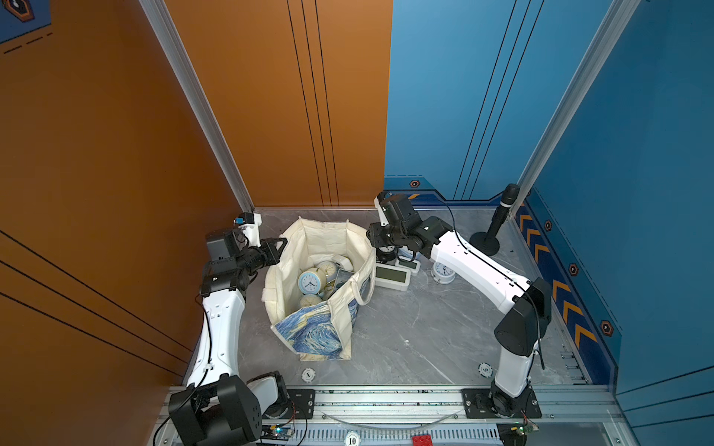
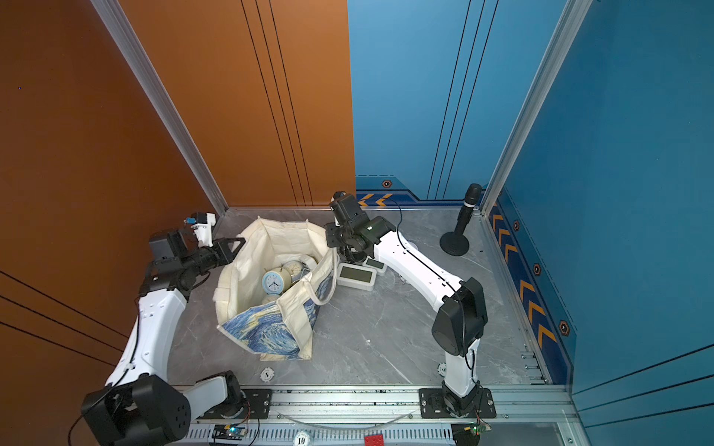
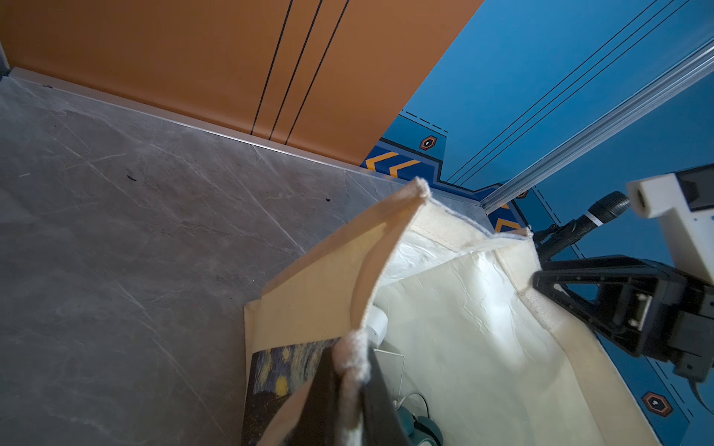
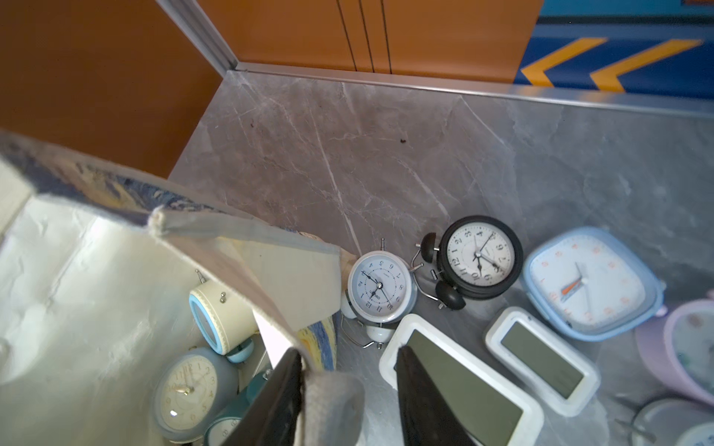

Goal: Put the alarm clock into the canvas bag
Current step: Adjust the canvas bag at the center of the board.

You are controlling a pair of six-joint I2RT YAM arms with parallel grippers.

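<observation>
Standing open on the left half of the table, the bag (image 1: 309, 332) has its mouth up and a print face toward 6 o'clock. The left gripper (image 3: 349, 370) is clamped on the bag's rim at about 10 o'clock of the mouth. The right gripper (image 4: 347, 357) straddles the rim at about 2 o'clock. Its jaws stand apart: one finger (image 4: 278, 397) is inside the bag against the cloth, the other outside over a digital clock (image 4: 459, 382), with a gap to the cloth.

Several clocks lie inside the bag, among them a blue-rimmed clock (image 1: 309, 284), face up. More lie on the table (image 1: 405, 340) at the bag's 3 o'clock:
- a white bell clock (image 4: 380, 285) just beside the bag
- a black bell clock (image 4: 479, 256) next to it
- a blue square clock (image 4: 591, 282)
- a smaller digital clock (image 4: 541, 363)
</observation>
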